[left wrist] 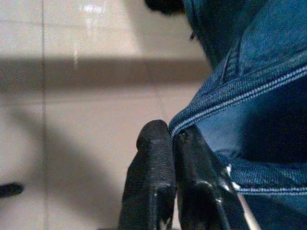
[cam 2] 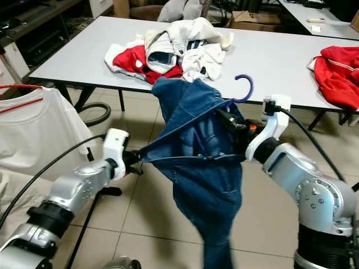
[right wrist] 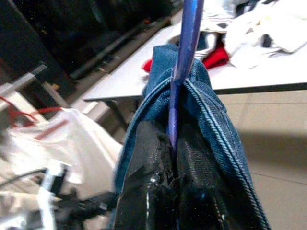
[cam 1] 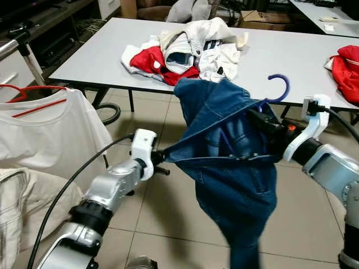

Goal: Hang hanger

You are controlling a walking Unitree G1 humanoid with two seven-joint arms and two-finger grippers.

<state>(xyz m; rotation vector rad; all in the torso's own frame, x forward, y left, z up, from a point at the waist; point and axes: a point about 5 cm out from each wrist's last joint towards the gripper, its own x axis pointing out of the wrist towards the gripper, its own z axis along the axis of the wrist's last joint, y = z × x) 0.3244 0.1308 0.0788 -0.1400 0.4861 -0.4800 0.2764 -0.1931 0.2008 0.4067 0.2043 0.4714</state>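
A: Where's the hanger?
B: Pinched in your right hand, hook up, denim draped; left hand pinches the hem.
A: The rack?
B: Far left (left arm nearer).

A white table stood on a tiled floor. A pile of clothes lay on it, and a red garment at its right edge.
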